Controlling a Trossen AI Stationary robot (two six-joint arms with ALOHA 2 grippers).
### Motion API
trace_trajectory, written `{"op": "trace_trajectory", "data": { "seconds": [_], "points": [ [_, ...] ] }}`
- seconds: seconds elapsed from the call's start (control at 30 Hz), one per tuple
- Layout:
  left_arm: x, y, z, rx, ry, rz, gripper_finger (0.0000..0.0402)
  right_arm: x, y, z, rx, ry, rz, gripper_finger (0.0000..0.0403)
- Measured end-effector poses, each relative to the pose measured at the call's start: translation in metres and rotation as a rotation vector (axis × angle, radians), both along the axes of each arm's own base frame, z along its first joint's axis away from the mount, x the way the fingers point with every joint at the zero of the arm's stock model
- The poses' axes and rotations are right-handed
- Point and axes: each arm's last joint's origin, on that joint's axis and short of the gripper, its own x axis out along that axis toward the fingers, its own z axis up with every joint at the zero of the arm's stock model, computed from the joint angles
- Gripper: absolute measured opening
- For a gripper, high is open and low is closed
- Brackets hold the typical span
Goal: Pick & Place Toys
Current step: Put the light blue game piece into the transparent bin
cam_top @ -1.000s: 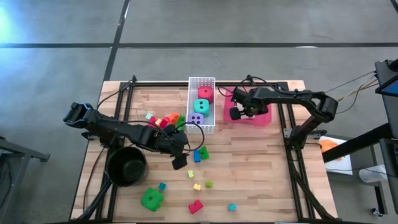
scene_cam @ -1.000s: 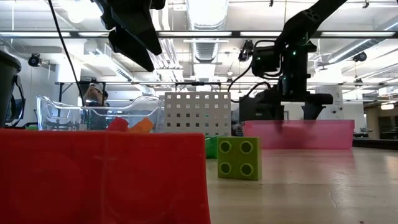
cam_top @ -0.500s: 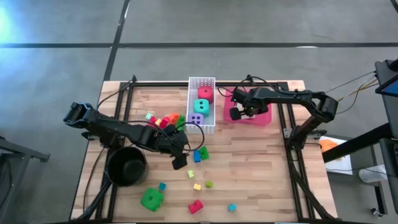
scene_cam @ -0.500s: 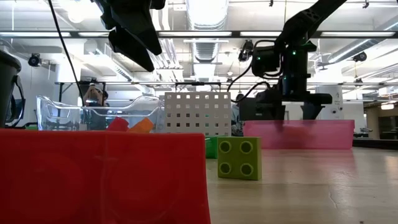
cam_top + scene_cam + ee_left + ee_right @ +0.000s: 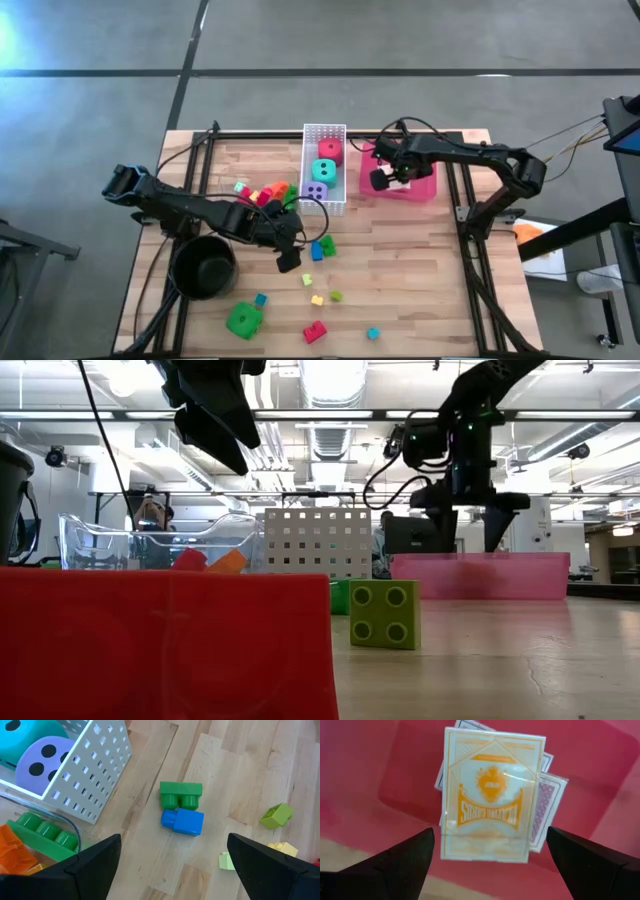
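My right gripper [image 5: 385,181] hangs open above the pink tray [image 5: 425,190], fingers pointing down. In the right wrist view, an orange-printed card pack [image 5: 490,795] lies flat on other packs [image 5: 547,805] on the tray floor, below the open fingers and clear of them. My left gripper [image 5: 298,250] hovers open at mid-table, slanting down at a green brick [image 5: 181,794] and a blue brick [image 5: 182,821] that lie side by side on the wood. Red [image 5: 330,152], teal [image 5: 325,172] and purple [image 5: 316,190] dice sit in the white basket [image 5: 324,128].
A round black pot [image 5: 205,265] stands at the near left. A clear tub [image 5: 262,194] holds orange, red and green bricks. A green die [image 5: 243,320] and loose bricks, yellow [image 5: 317,299], lime [image 5: 336,296], red [image 5: 315,331] and teal [image 5: 373,333], lie toward the near edge.
My right gripper has risen straight up out of the pink tray, staying open with nothing between its fingers. The card packs stay in the tray.
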Motion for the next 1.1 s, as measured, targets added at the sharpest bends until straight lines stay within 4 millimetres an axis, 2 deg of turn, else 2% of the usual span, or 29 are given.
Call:
{"op": "trace_trajectory", "data": {
  "seconds": [0.23,0.37,0.47,0.6,0.77,1.0,1.1],
  "points": [
    [0.0,0.0,0.0,0.0,0.0,0.0,0.0365,0.004,0.017,0.015,0.174,-0.005,0.075,0.0376],
    [0.0,0.0,0.0,0.0,0.0,0.0,0.0365,0.012,0.033,0.021,0.16,-0.012,0.161,0.0376],
    [0.0,0.0,0.0,0.0,0.0,0.0,0.0365,0.018,0.048,0.024,0.09,0.024,0.301,0.0376],
    [0.0,0.0,0.0,0.0,0.0,0.0,0.0365,0.026,0.074,0.031,0.02,0.068,0.451,0.0376],
    [0.0,0.0,0.0,0.0,0.0,-0.001,0.0365,0.03,0.112,0.042,-0.018,0.098,0.519,0.0376],
    [0.0,0.0,0.0,0.0,0.0,0.0,0.0365,0.036,0.169,0.058,-0.259,0.072,0.742,0.0376],
    [0.0,0.0,0.0,0.0,0.0,0.0,0.0365,0.036,0.193,0.071,-0.303,0.032,0.87,0.0376]
  ]
}}
